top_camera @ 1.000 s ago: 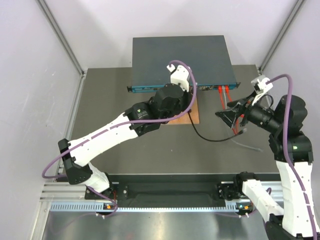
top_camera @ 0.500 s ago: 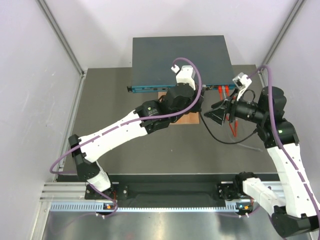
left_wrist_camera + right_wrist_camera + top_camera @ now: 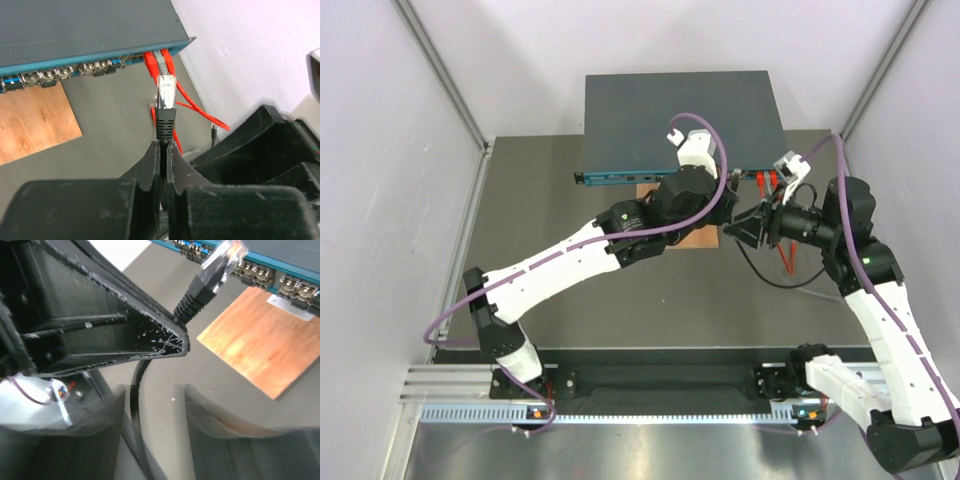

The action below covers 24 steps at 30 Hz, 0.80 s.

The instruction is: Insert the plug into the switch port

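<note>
Grey tabletop [image 3: 570, 300] between pale walls, with the switch [image 3: 680, 115] at the far edge and its teal front face [image 3: 60, 70] turned toward the arms. Over the last second my left arm has slid right along that face. The right arm, which sat well out to the side, has swung in until its gripper [image 3: 152, 390] is just beside the left gripper [image 3: 162, 145]. The left gripper is clenched on the black boot of the plug [image 3: 166, 95], whose clear connector points up and forward at the row of ports. The plug hangs in the air short of the switch, near the right end of the face. In the left wrist view it lines up roughly with the two red cables [image 3: 156, 60] already seated there (not a free port, as far as I can make out). The right gripper looks released, its blurred fingers [image 3: 225, 440] standing to either side of the black cable [image 3: 135, 390] without pinching it. The wooden board [image 3: 30, 120] lies flat below the ports, left of the plug. I judge the approach nearly done but the insertion not begun. The right arm seems placed to tend the cable's slack. My next concern is nudging the tip onto an open port squarely, since a skewed entry could jam the latch.
</note>
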{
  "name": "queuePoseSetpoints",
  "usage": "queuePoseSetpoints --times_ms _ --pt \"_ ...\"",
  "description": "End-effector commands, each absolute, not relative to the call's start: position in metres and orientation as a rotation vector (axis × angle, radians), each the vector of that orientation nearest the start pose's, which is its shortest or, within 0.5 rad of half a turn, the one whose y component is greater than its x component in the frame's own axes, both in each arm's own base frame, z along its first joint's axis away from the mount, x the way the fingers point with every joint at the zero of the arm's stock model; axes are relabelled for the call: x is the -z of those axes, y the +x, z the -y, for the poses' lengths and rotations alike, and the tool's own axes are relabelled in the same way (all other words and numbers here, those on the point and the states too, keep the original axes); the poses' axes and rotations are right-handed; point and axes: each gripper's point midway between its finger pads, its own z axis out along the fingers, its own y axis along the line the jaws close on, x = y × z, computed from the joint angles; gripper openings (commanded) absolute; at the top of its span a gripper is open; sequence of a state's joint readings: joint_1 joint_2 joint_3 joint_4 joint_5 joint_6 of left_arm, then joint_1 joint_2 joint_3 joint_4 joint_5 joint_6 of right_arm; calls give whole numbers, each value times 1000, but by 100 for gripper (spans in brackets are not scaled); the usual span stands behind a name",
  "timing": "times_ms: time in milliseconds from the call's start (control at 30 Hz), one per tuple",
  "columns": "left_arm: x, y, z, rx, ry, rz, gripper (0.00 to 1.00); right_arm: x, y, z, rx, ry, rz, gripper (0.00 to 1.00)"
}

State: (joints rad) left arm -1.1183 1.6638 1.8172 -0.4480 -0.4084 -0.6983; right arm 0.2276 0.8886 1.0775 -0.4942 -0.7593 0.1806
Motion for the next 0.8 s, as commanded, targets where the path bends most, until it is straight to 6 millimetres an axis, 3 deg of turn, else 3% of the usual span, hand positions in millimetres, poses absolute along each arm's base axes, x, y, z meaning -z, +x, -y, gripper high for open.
queuePoseSetpoints --times_ms 0,67,133,167,233,267,333,367,467,567,633,667,700,767 --pt "-394 257 442 960 77 -1889 0 -337 226 -184 -969 -599 -1743 27" --pt "-396 255 443 975 88 -1889 0 -338 223 -184 -973 -613 -1736 6" --pt "-398 253 441 982 98 -1883 6 -338 218 -184 -973 -630 -1728 0" --pt "-404 252 437 989 96 -1869 21 -338 216 -184 -975 -633 -1728 0" --pt "-407 252 433 1002 128 -1848 34 -337 211 -183 -990 -640 -1725 0" --pt "-425 254 423 1051 125 -1805 45 -339 207 -183 -997 -644 -1715 0" --pt "-428 258 415 1102 141 -1787 50 -342 200 -184 -1020 -654 -1700 0" --pt "-444 261 404 1174 153 -1744 51 -342 197 -185 -1031 -663 -1696 0" --pt "-450 271 384 1254 110 -1744 55 -347 188 -187 -1064 -690 -1675 0" --pt "-448 263 380 1360 153 -1754 58 -352 175 -191 -1116 -749 -1651 0" --pt "-464 247 383 1516 224 -1674 58 -354 166 -194 -1165 -797 -1636 0" --pt "-455 242 384 1558 231 -1684 58 -353 163 -195 -1179 -808 -1637 0" --pt "-471 232 385 1632 290 -1594 58 -353 161 -196 -1190 -817 -1634 0" --pt "-468 225 391 1690 316 -1593 60 -350 159 -197 -1206 -828 -1644 0"
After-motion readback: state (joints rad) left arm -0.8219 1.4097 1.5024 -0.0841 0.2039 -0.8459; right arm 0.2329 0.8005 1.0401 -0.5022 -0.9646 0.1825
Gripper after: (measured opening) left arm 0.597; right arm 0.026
